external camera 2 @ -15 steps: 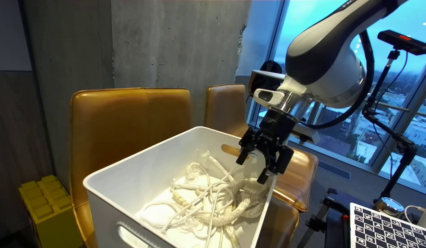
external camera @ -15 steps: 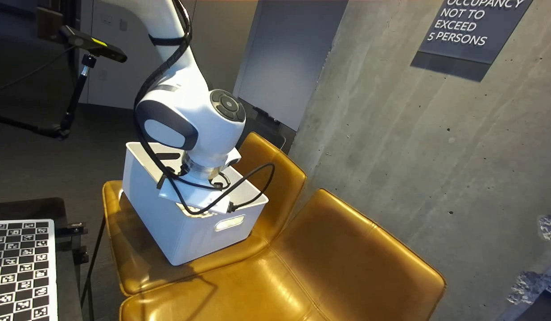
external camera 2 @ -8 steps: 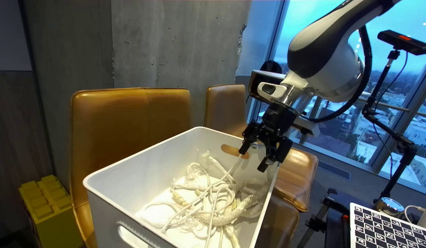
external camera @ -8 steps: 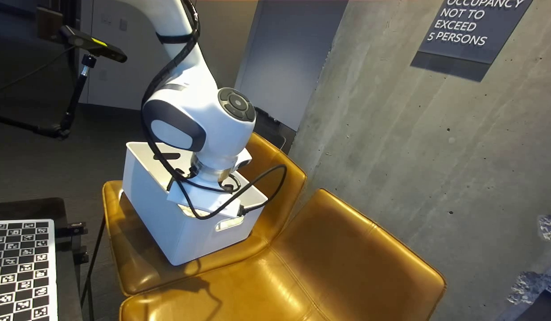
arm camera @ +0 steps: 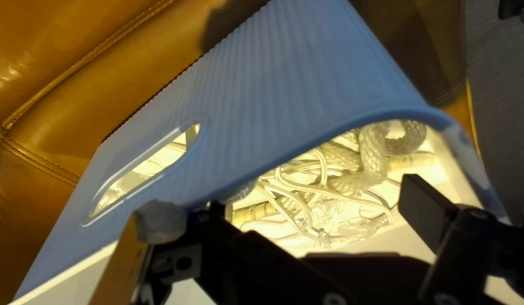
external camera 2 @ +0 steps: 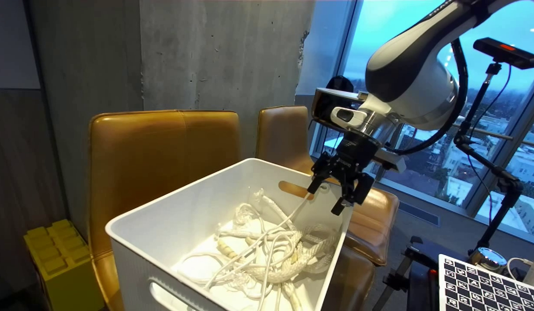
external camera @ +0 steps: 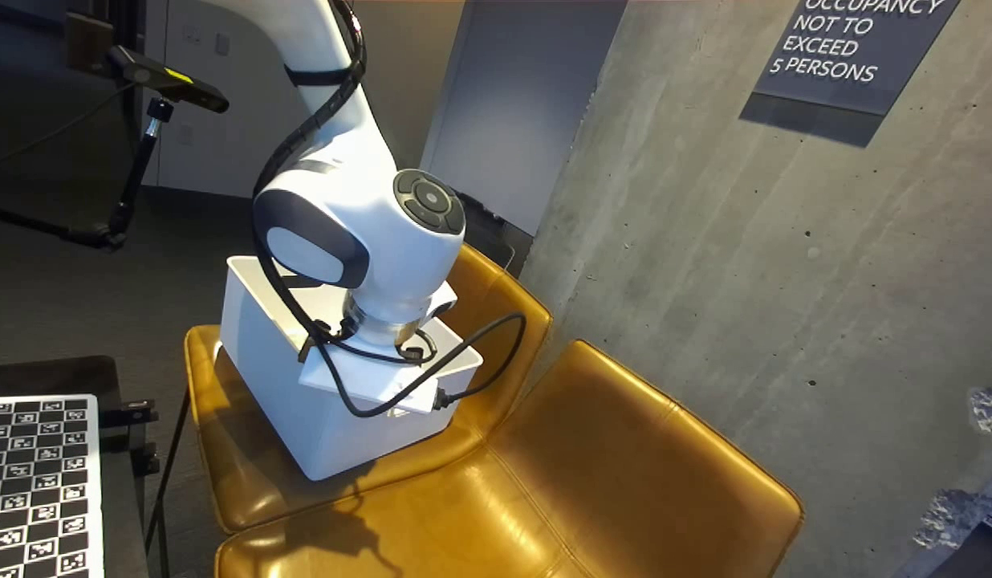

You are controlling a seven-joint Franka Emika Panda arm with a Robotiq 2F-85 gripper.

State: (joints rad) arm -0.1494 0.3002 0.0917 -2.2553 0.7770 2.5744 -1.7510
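In an exterior view we see the arm (external camera: pixel 355 217) above a white bin (external camera: pixel 279 381) on a tan chair (external camera: pixel 239 482). In an exterior view the gripper (external camera 2: pixel 325 198) is spread wide, jaws empty; a thin cord (external camera 2: pixel 300 207) runs up toward one fingertip (external camera 2: pixel 313 185), contact unclear to us. Wrist view: ropes (arm camera: pixel 373 156) lie inside the bin.

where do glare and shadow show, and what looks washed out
In an exterior view, a tan seat shows bright sheen and a dark shadow; in the wrist view, the bin is bluish outside, while its inside glows yellow-white, washed out around the ropes.
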